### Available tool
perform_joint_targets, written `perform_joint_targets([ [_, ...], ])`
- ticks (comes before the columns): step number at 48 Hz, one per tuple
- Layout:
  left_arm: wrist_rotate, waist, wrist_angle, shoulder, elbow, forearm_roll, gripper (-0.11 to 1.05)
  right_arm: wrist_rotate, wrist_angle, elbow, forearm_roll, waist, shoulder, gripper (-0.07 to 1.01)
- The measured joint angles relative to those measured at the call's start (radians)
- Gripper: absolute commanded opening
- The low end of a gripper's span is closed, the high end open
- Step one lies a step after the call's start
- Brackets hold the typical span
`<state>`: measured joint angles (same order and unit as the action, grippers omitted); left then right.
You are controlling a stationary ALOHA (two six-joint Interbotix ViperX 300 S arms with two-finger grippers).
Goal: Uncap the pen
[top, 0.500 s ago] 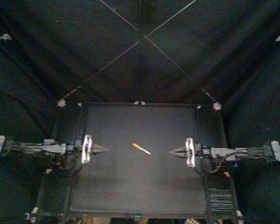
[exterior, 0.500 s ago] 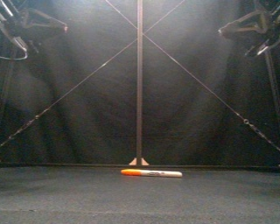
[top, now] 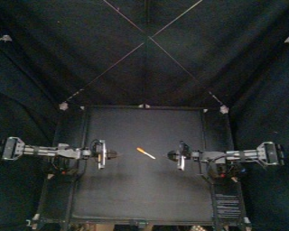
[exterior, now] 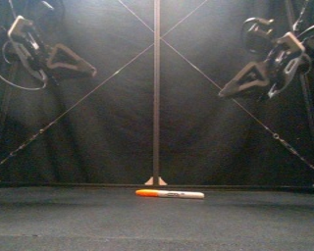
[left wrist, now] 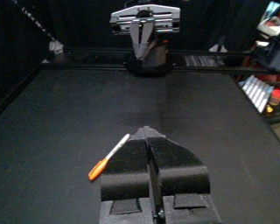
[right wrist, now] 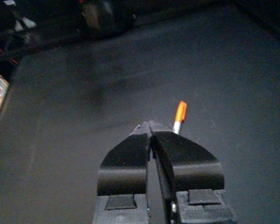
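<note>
Lying flat at mid black surface [top: 123,189]: slim plastic marker pen [exterior: 171,194], white barrel, orange end, likely the cap. Judged light, stiff, smooth, prone to rolling; best pinched mid-barrel on one side, on the orange end from the other. Flanking the pen, near but raised above it: left gripper [top: 105,154] and right gripper [top: 175,155]. Height above the pen readable only in front view; fingers pressed together, clear only in wrist views.

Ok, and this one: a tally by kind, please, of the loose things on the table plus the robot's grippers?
Marker pen, orange and white: 1
Grippers, left gripper and right gripper, both shut, neither touching the pen: 2
Total: 3
</note>
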<state>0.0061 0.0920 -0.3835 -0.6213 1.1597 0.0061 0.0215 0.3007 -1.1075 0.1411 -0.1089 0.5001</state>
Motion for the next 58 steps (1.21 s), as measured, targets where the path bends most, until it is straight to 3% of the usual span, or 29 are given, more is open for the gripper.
perform_joint_targets([
  [11,0.0,0.044,-0.008,0.135,-0.04,0.0,0.68,0.0,-0.011,0.121,0.005,-0.031,-0.278,0.78],
  [18,0.0,0.054,-0.009,0.193,-0.057,0.0,0.84,-0.011,-0.028,0.179,0.003,-0.064,-0.39,0.92],
  [22,0.0,0.06,-0.009,0.224,-0.066,0.0,0.88,-0.015,-0.041,0.212,-0.005,-0.084,-0.442,0.92],
  [32,0.0,0.071,-0.008,0.285,-0.083,0.002,0.88,-0.006,-0.123,0.295,-0.083,-0.095,-0.565,0.92],
  [42,0.0,0.074,-0.008,0.324,-0.094,0.002,0.88,-0.008,-0.209,0.364,-0.107,-0.097,-0.643,0.9],
  [49,0.0,0.075,-0.006,0.333,-0.098,0.002,0.88,-0.008,-0.256,0.385,-0.123,-0.097,-0.67,0.83],
  [58,0.0,0.078,0.021,0.347,-0.115,0.002,0.89,-0.006,-0.267,0.397,-0.132,-0.097,-0.68,0.64],
])
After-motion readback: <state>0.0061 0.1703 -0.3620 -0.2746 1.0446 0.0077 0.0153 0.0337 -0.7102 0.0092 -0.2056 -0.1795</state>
